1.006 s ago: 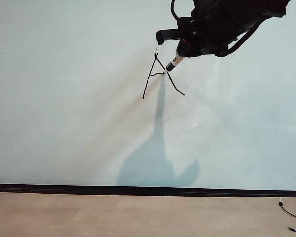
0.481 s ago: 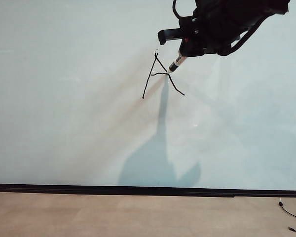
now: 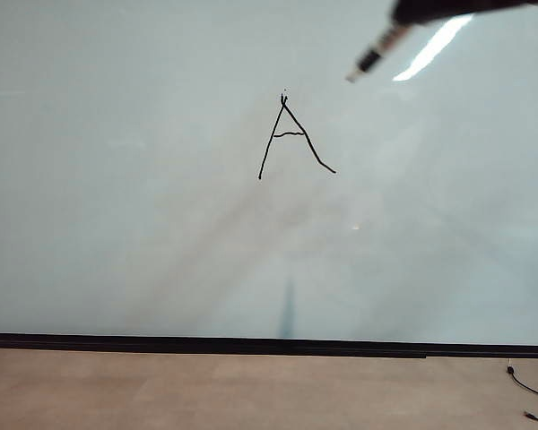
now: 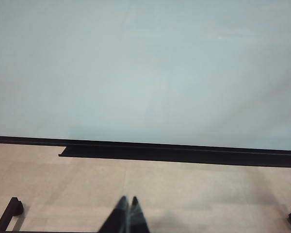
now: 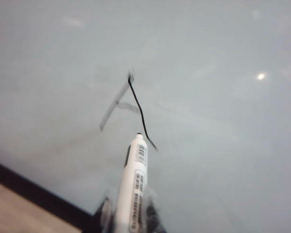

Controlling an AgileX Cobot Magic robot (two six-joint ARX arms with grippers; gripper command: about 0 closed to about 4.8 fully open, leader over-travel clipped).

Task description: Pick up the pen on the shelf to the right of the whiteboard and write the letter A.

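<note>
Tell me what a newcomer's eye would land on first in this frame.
First the letter A, black and uneven, high on the pale whiteboard in the exterior view. Then the pen, clear of the board up and right of it, clamped in the right gripper. The left gripper sits shut, low near the floor.

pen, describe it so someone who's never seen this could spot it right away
Start at the big pale whiteboard and find the black letter A drawn high on it. Up and to the right of the A, off the board, the pen pokes out of the right gripper: a slim white barrel with black label bands and a dark tip.
</note>
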